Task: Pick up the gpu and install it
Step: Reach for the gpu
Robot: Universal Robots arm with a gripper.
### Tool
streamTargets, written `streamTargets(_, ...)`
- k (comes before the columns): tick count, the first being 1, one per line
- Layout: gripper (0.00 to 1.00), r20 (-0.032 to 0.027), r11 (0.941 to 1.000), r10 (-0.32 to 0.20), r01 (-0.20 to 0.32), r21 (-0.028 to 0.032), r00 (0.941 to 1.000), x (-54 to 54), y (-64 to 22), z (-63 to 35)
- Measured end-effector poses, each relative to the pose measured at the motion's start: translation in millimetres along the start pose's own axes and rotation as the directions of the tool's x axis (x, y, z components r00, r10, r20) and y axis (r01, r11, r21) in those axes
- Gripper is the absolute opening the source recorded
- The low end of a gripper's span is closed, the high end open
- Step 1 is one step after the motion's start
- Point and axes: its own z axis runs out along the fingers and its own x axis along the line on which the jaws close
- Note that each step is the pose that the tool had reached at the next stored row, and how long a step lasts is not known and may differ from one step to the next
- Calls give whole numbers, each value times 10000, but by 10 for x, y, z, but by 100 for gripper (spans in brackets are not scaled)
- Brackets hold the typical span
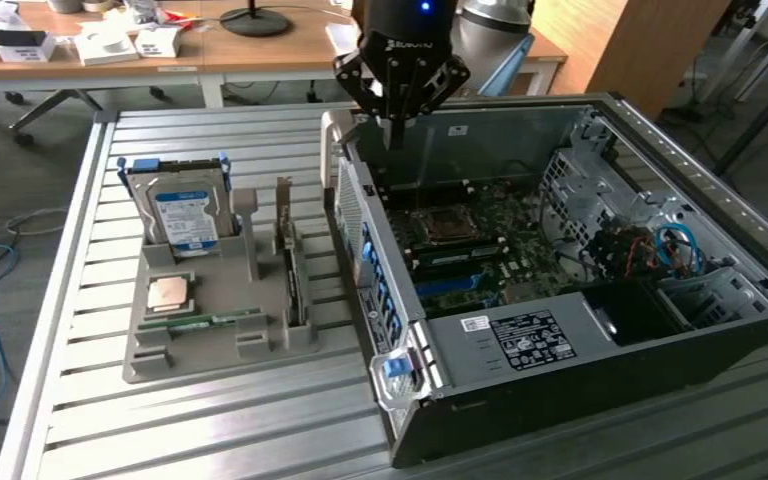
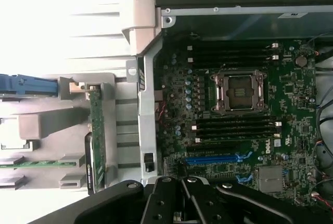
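Green PCB of the gpu is seen edge-on. The card is stood upright in a slot of the grey holder on the slatted metal table, just beside the open PC case. Its black fan side is partly visible in the wrist view.

Handling (est.): the card is judged light and stiff but fragile. It is thin, so an off-centre pinch may let it twist or slip. Hold is best taken on the bare upper board edge or near the silver bracket. The fan, small components and contact edge should be avoided.

Pincer: fingers pressed together, nothing held. It is positioned above the case wall nearest the holder, apart from the card.

Surroundings:
- Hard drive w/ blue label is stood in the holder, on the exterior view's left of the card.
- Memory stick is stood on its long edge and processor chip is laid flat in the same holder.
- Holder uprights flank the card closely, so clearance is tight.
- Motherboard is exposed, and cables are bunched at the exterior view's right.
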Motion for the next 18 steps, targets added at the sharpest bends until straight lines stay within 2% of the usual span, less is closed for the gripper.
streamTargets(18,11,0,10000,0,0,0,10000,272,-20,-3)
